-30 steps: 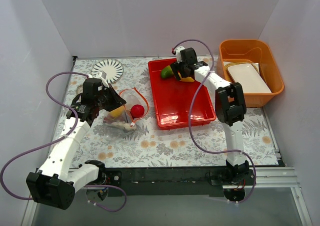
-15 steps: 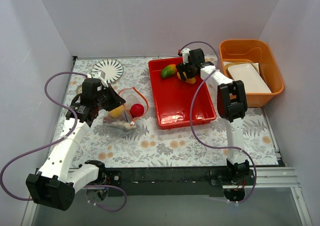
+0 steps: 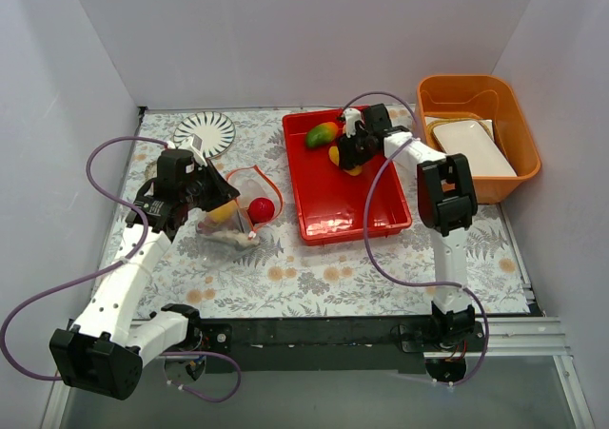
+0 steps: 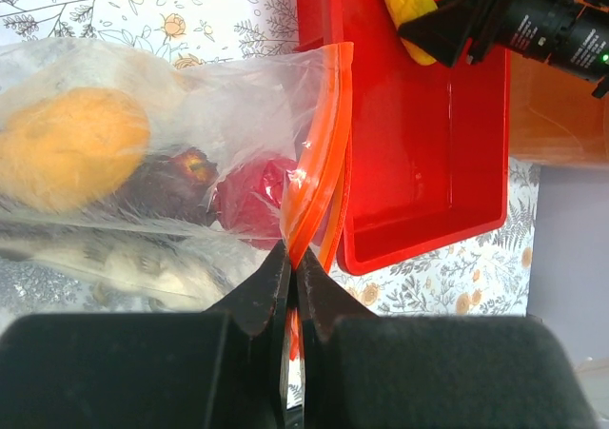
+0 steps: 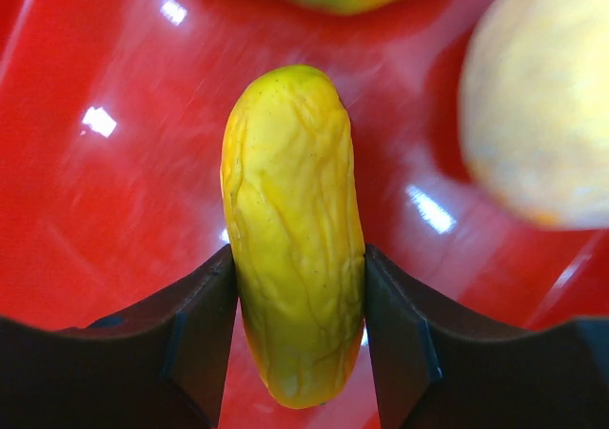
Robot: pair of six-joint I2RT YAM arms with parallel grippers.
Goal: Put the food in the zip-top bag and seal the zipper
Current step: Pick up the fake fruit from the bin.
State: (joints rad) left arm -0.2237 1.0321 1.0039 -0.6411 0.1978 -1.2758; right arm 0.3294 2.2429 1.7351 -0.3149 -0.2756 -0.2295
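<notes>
While the right gripper (image 5: 297, 301) is clamped on the yellow fruit (image 5: 290, 210) at the far end of the red tray (image 3: 328, 210), the left gripper (image 4: 291, 263) pinches the zipper (image 4: 324, 144) of the clear bag (image 4: 190, 96). The bag lies just left of the red tray. The step in hand looks like a shift: move the yellow fruit within the tray, then let it go there, with the left pinch keeping the bag's lip raised. The mango (image 3: 321, 134) waits beside it.
</notes>
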